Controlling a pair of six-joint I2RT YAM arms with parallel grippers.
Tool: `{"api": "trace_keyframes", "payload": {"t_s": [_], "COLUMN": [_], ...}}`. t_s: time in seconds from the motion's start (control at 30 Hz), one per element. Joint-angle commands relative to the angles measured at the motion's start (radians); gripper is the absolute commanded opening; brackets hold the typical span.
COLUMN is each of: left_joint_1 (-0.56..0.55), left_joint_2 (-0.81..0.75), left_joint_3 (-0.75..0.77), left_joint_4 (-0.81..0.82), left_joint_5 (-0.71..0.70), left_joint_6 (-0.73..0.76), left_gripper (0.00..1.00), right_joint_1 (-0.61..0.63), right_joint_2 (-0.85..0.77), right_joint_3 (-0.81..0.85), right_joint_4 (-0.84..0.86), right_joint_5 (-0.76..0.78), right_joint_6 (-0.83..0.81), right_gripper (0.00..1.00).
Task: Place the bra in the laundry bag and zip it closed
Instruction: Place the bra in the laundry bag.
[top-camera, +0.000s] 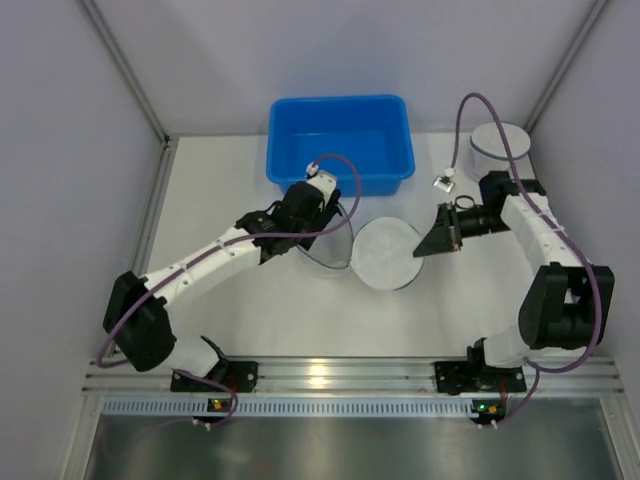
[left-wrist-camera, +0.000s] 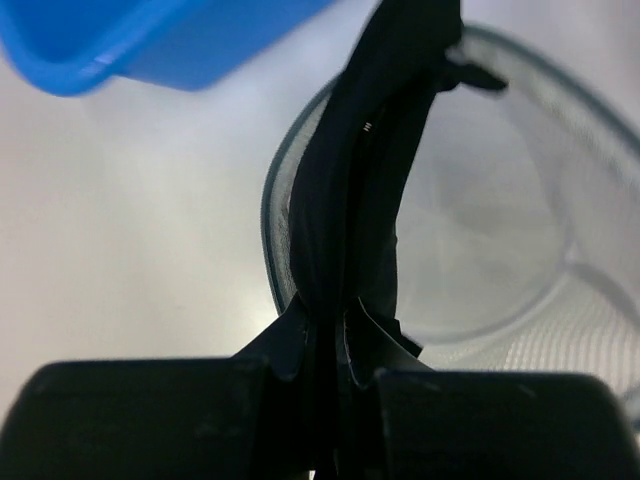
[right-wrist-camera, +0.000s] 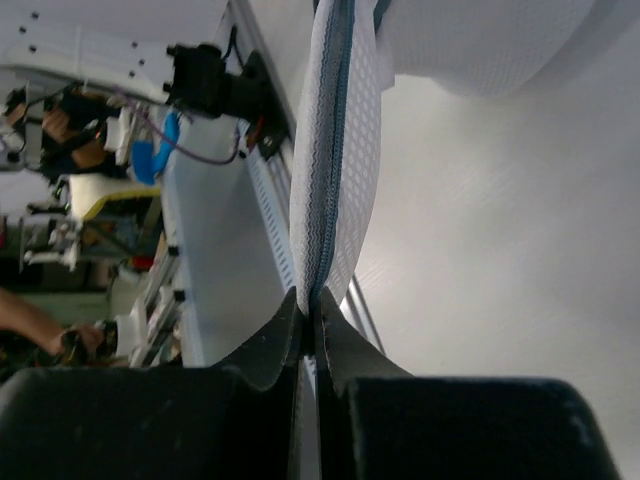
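Note:
A black bra (left-wrist-camera: 360, 180) is pinched between the fingers of my left gripper (left-wrist-camera: 330, 320), which is shut on it. The bra hangs against the open rim of the round white mesh laundry bag (left-wrist-camera: 500, 220). From above, the bag (top-camera: 388, 255) lies at the table's middle, with its open mouth under the left gripper (top-camera: 330, 228). My right gripper (top-camera: 420, 247) is at the bag's right side. In the right wrist view it (right-wrist-camera: 312, 315) is shut on the bag's zipper edge (right-wrist-camera: 335, 170), a white mesh band with a blue zip line.
A blue plastic bin (top-camera: 340, 140) stands just behind the left gripper and shows at the upper left in the left wrist view (left-wrist-camera: 120, 50). A white round container (top-camera: 500, 145) sits at the back right. Grey walls close in both sides.

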Motion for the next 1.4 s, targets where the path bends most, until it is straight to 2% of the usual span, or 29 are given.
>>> {"api": "trace_keyframes", "payload": {"t_s": [0.0, 0.17, 0.23, 0.33, 0.53, 0.57, 0.73, 0.77, 0.8, 0.87, 0.9, 0.97, 1.0, 1.07, 1.2, 1.27, 1.37], "left_joint_1": [-0.005, -0.063, -0.086, -0.105, -0.111, -0.111, -0.109, -0.109, -0.109, -0.109, -0.109, -0.099, -0.091, -0.051, 0.050, 0.076, 0.078], "left_joint_2": [-0.094, -0.065, -0.035, 0.025, 0.111, 0.110, 0.127, 0.137, 0.143, 0.174, 0.188, 0.209, 0.206, 0.176, 0.102, 0.043, -0.033], "left_joint_3": [-0.024, -0.071, -0.099, -0.113, -0.091, -0.083, -0.076, -0.079, -0.080, -0.074, -0.068, -0.053, -0.036, -0.022, 0.033, 0.038, 0.029], "left_joint_4": [-0.007, -0.018, -0.018, -0.016, -0.003, 0.002, 0.077, 0.092, 0.103, 0.131, 0.138, 0.137, 0.137, 0.125, 0.036, 0.011, 0.000], "left_joint_5": [-0.105, -0.159, -0.157, -0.125, -0.047, 0.010, 0.174, 0.232, 0.260, 0.300, 0.311, 0.329, 0.334, 0.351, 0.519, 0.568, 0.616], "left_joint_6": [0.160, 0.240, 0.236, 0.190, 0.096, 0.093, 0.010, -0.005, -0.017, -0.042, -0.051, -0.068, -0.073, -0.077, -0.085, -0.058, -0.024], "left_gripper": [0.00, 0.00, 0.00, 0.00, 0.00, 0.00, 0.00, 0.02, 0.11, 0.19, 0.30, 0.34, 0.40, 0.43, 0.46, 0.59, 0.73], "right_joint_1": [0.138, 0.201, 0.200, 0.193, 0.089, 0.037, -0.001, -0.006, -0.009, -0.012, -0.012, -0.012, -0.012, -0.012, -0.017, -0.017, -0.017], "right_joint_2": [-0.034, -0.067, -0.074, -0.084, -0.087, -0.084, -0.053, -0.054, -0.056, -0.051, -0.050, -0.048, -0.047, -0.045, -0.047, -0.044, -0.042], "right_joint_3": [-0.050, -0.091, -0.103, -0.120, -0.140, -0.136, -0.119, -0.122, -0.125, -0.126, -0.125, -0.117, -0.111, -0.103, -0.093, -0.090, -0.076], "right_joint_4": [0.199, 0.476, 0.534, 0.550, 0.530, 0.499, 0.398, 0.392, 0.384, 0.364, 0.349, 0.323, 0.314, 0.278, 0.235, 0.229, 0.217], "right_joint_5": [-0.093, -0.071, -0.054, -0.023, -0.022, -0.036, -0.046, -0.040, -0.036, -0.031, -0.031, -0.023, -0.020, -0.017, -0.022, -0.034, -0.053], "right_joint_6": [0.224, 0.531, 0.576, 0.611, 0.661, 0.648, 0.558, 0.544, 0.541, 0.515, 0.509, 0.478, 0.467, 0.438, 0.409, 0.404, 0.395], "right_gripper": [0.00, 0.00, 0.00, 0.00, 0.00, 0.00, 0.00, 0.00, 0.00, 0.00, 0.00, 0.00, 0.00, 0.00, 0.00, 0.00, 0.00]}}
